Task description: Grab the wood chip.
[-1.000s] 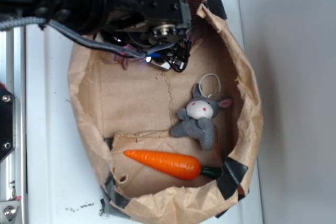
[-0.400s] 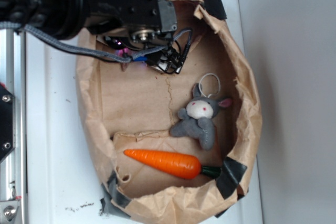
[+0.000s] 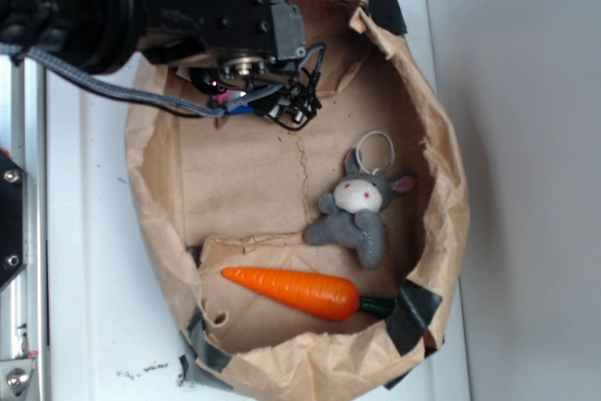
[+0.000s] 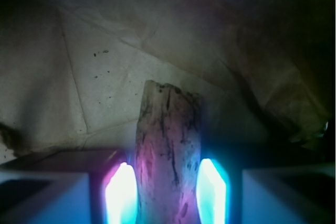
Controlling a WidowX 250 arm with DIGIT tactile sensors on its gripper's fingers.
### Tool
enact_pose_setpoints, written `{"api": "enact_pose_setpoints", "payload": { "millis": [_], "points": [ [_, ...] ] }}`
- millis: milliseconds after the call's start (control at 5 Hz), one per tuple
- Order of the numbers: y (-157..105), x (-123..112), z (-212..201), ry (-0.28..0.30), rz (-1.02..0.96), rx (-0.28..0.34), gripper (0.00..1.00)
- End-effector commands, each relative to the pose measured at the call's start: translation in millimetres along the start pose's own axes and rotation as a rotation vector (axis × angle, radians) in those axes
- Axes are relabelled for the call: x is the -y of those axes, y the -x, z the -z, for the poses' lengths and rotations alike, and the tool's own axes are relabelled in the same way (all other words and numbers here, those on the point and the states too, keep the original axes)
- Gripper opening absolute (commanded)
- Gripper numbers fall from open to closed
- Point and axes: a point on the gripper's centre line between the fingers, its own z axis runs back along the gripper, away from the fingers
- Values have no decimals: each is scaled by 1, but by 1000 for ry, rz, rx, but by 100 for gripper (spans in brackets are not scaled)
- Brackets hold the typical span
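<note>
In the wrist view the wood chip (image 4: 168, 129), a rough brown streaked sliver, stands between my two glowing pads (image 4: 122, 192), which press against both of its sides. My gripper (image 4: 167, 195) is shut on it above the crumpled brown paper floor. In the exterior view my gripper (image 3: 252, 105) sits under the black arm at the upper left of the paper bag (image 3: 451, 185); the wood chip is hidden there by the arm.
Inside the bag lie an orange carrot (image 3: 296, 292) near the bottom and a grey plush bunny (image 3: 360, 211) at centre right. Black tape (image 3: 413, 315) patches the bag's torn rim. A metal rail (image 3: 19, 232) runs along the left edge of the white table.
The arm and gripper have shifted left and slightly down inside the bag. The bag's left wall has moved a little. Carrot and bunny stayed put.
</note>
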Motion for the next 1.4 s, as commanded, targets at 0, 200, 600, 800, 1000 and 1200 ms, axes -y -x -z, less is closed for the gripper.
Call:
{"api": "enact_pose_setpoints", "payload": {
  "millis": [0,200,600,800,1000,1200],
  "points": [
    [-12,-12,-10,16,-48,25,0],
    [-12,-8,-27,52,-13,30,0],
    [-16,-9,-121,298,63,12,0],
    [-18,-12,-130,322,108,-11,0],
    [-17,-15,-126,271,107,6,0],
    [-14,-13,-122,208,149,75,0]
  ]
}}
